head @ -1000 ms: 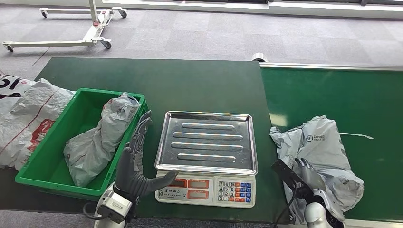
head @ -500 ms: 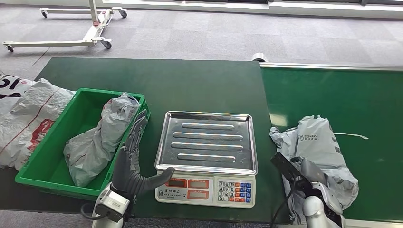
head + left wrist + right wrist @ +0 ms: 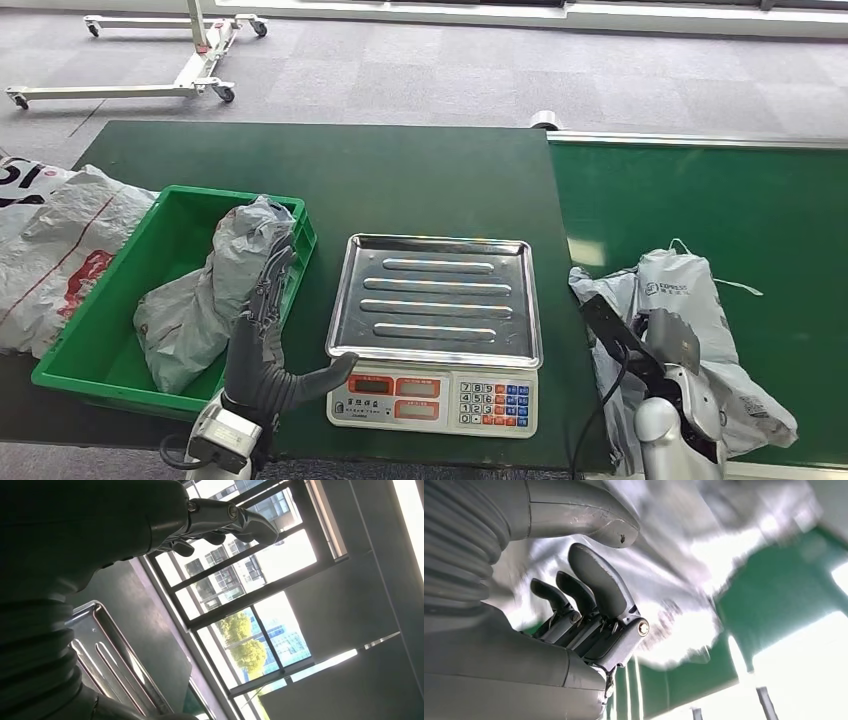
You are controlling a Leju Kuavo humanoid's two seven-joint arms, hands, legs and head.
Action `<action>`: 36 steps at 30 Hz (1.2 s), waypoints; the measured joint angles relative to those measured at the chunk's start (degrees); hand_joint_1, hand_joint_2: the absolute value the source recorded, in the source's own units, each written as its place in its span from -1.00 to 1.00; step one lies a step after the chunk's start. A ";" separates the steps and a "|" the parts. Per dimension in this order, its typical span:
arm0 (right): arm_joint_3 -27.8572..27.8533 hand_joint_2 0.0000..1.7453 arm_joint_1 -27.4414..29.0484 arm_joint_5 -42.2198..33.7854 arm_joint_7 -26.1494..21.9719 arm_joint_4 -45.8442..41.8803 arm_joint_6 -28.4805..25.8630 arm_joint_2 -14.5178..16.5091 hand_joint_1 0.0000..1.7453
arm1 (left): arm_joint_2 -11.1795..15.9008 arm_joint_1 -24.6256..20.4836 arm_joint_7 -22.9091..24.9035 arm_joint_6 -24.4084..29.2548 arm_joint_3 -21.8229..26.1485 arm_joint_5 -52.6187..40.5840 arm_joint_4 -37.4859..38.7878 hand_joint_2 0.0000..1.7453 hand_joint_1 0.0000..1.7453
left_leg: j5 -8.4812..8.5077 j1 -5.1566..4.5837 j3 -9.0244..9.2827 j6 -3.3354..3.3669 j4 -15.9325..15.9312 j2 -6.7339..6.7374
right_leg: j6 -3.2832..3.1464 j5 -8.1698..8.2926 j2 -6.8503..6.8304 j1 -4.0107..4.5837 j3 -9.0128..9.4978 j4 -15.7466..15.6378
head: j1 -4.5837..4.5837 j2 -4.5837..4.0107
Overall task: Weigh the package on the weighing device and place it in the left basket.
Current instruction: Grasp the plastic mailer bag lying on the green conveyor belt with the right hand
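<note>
Grey carpet tiles run behind a dark green surface (image 3: 420, 180) on which the scale (image 3: 435, 330) sits; we take the scale as our landmark. Right of it lies the grey package (image 3: 690, 340), and our right hand (image 3: 655, 345) has its fingers curled over the plastic, not yet holding it. Left of the scale, our left hand (image 3: 262, 330) is empty, fingers spread, beside the green basket (image 3: 75, 345).

We judge a shallow grip risky: slick, loose film could slip free mid-lift, or the sagging bag could drag on the scale's tray rim and land half off, spoiling the reading.

We count one scale, one basket, one package outside it, one grey bag (image 3: 215, 290) already inside, and one white sack (image 3: 50, 250) beyond the basket.
</note>
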 joint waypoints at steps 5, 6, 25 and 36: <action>0.00 1.00 0.04 0.05 0.30 -7.03 -2.07 1.23 1.00 | 0.00 0.50 0.01 0.19 0.09 0.02 -0.90 1.00 -1.00 | 0.00 0.00 0.01 0.00 0.00 0.00 | 0.00 0.00 -0.01 0.00 0.01 0.00 | 0.01 0.00; 0.00 1.00 0.07 0.09 0.31 -7.81 -2.37 1.39 1.00 | 0.00 0.56 0.01 0.19 0.10 0.02 -0.97 1.00 -1.00 | 0.00 0.00 0.01 0.00 0.00 0.00 | 0.00 0.00 -0.01 -0.01 0.01 0.00 | 0.01 0.00; 0.07 0.50 2.97 13.93 8.93 -27.70 -1.54 6.89 -1.00 | 0.01 -0.48 0.01 0.77 0.11 0.40 -0.75 1.00 -1.00 | 0.00 0.00 0.07 0.01 -0.02 0.02 | -0.01 -0.02 0.00 -0.02 0.06 0.00 | -0.01 0.00; -4.32 -1.00 1.70 16.90 24.28 -3.78 6.12 0.08 -1.00 | -1.52 -1.15 0.02 -3.37 1.19 -1.03 0.20 1.00 -1.00 | 0.04 -0.05 -0.04 0.09 0.02 -0.27 | 0.06 0.01 -0.28 -0.08 0.03 -0.01 | 0.01 0.00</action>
